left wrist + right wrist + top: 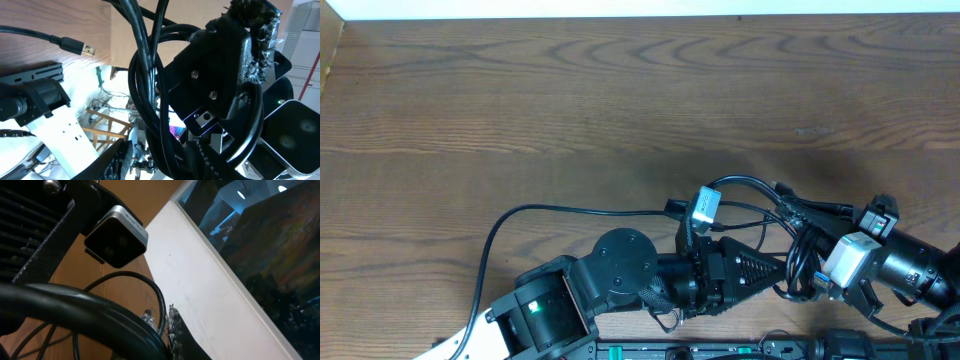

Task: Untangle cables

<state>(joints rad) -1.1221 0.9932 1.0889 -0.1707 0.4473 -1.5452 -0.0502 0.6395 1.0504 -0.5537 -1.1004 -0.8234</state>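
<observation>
cables [795, 232] sit bunched inside the half-spread left hand [782, 270], right hand [160, 322] pinching a strand just beside, so left's nearer the knot.

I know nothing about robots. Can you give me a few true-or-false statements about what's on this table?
1. The cables are black. True.
2. The tangle lies in the table's far left corner. False: it sits near the front right, between the left arm and the right arm.
3. The table is wood-grained. True.
4. A single cable runs off leftward across the wood. True.
5. The right arm is parked far from the cables. False: it reaches right up to the tangle.
</observation>
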